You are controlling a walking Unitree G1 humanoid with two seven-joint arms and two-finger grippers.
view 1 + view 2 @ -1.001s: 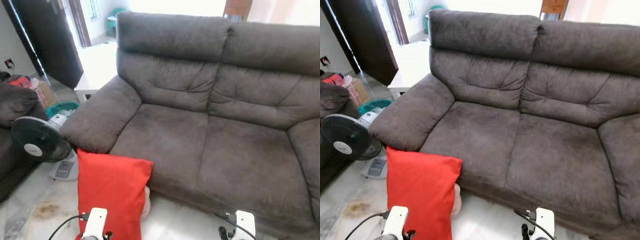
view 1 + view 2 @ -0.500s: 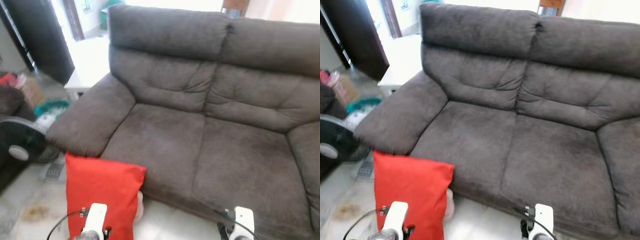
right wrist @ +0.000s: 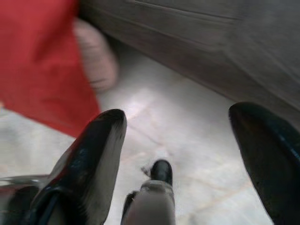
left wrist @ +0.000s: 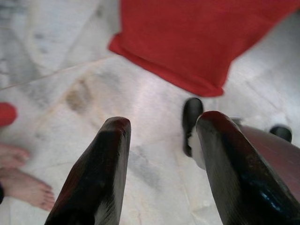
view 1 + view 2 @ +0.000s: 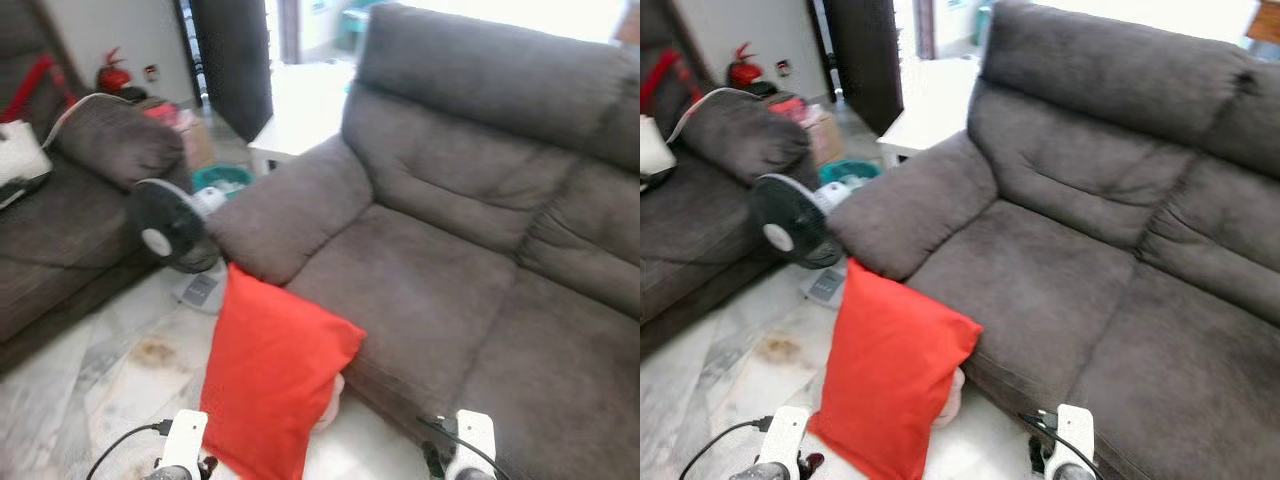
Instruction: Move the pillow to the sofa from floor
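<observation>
- Frankly, the fan point(image 5: 172, 228) stands just beside the pillow point(image 5: 272, 372); a wide swing on the lift could knock it over.
- My left gripper point(image 4: 161, 154) hangs low with fingers apart, holding nothing, above bare floor point(image 5: 90, 390); a reach from here may only graze the pillow's lower edge.
- The red pillow leans upright on the floor against the sofa point(image 5: 440, 250) front, below the armrest; soft fabric could slip from a one-sided pinch.
- My right gripper point(image 3: 183, 140) is spread wide too, near the sofa base, and could snag it.

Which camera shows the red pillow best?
The left eye view: the whole pillow stands on the floor, leaning against the sofa. The right eye view shows it much the same. The left wrist view catches one corner, and the right wrist view a blurred edge.
</observation>
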